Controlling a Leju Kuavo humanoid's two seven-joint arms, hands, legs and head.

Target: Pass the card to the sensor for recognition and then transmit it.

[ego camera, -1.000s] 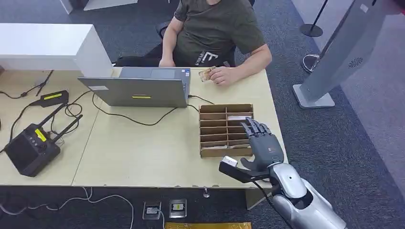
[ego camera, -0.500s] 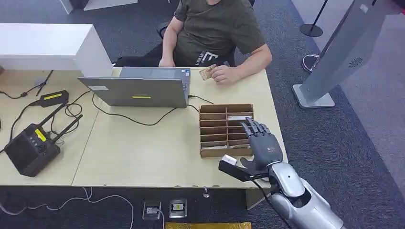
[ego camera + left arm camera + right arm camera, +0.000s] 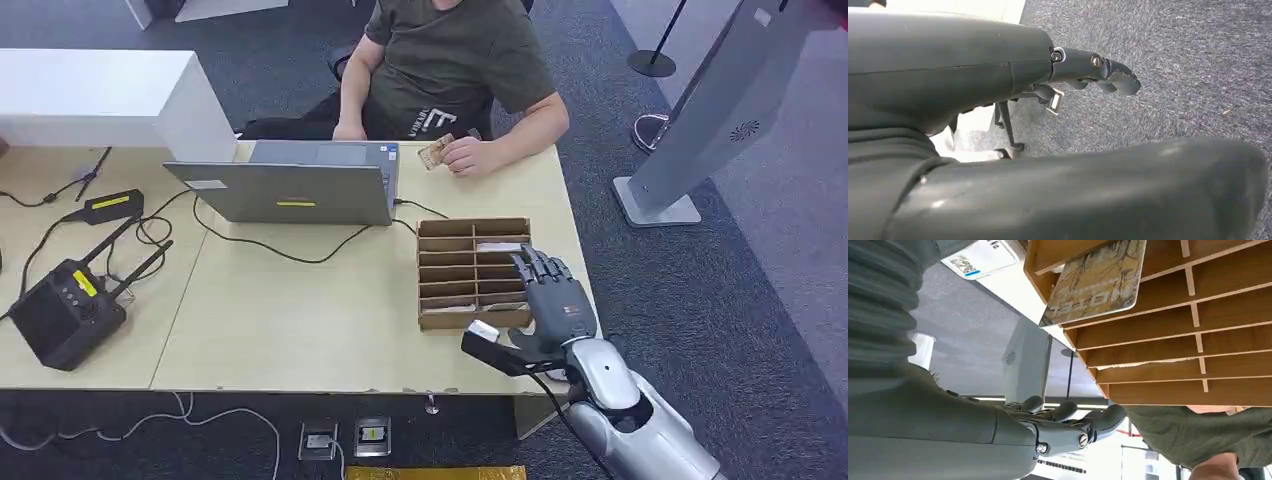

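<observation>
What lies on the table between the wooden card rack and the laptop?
In the head view, only a black cable runs from the laptop across bare tabletop toward the rack; nothing else lies between them.

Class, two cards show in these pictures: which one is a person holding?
The card at the table's far edge, beside the laptop, pinched in the person's hand. The other lies in the wooden tray.

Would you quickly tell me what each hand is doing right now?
Left hand: holds nothing, fingers nearly straight, hanging over the carpet.
Right hand: open, holding nothing, fingers spread over the cardboard card tray.
</observation>
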